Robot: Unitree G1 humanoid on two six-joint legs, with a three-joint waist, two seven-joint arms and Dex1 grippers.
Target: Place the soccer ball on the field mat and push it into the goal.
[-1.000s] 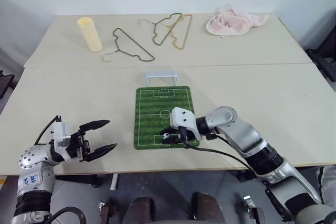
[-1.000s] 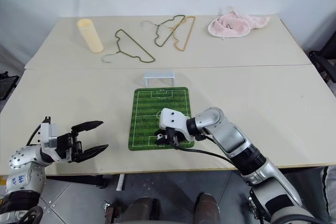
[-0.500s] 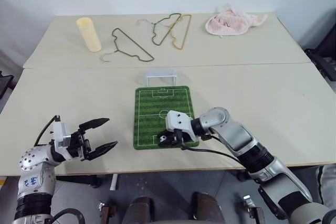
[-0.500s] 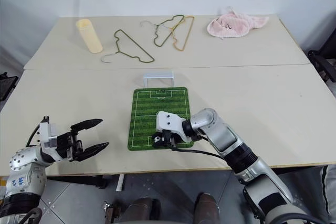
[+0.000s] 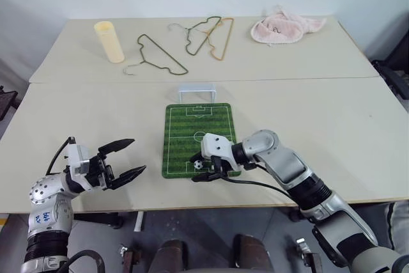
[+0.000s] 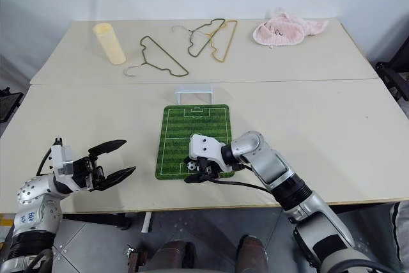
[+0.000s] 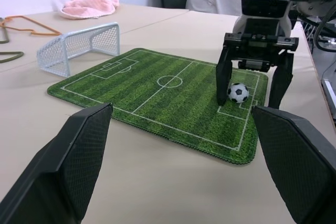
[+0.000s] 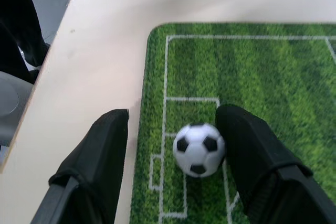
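Note:
The soccer ball [image 8: 199, 149] lies on the field mat [image 5: 197, 129], in the penalty area at the mat's near end. My right gripper [image 8: 176, 116] is open and straddles the ball. One finger [image 7: 223, 80] stands close beside the ball and the other finger [image 7: 281, 80] stands apart from it. The white goal [image 5: 197, 92] stands upright at the mat's far end, its mouth facing the mat. My left gripper [image 5: 124, 160] hovers open and empty over the bare table to the left of the mat.
On the far table lie several wire hangers [image 5: 185, 43], a cream cylinder [image 5: 109, 41] and a pink cloth [image 5: 284, 27]. A seam [image 5: 96, 82] runs between the two tables. The table's front edge [image 5: 192, 208] is just in front of the mat's near end.
My right gripper was shut on the ball just above the mat's near end. It has opened, and the ball now rests on the mat between its fingers. The left arm has shifted slightly.

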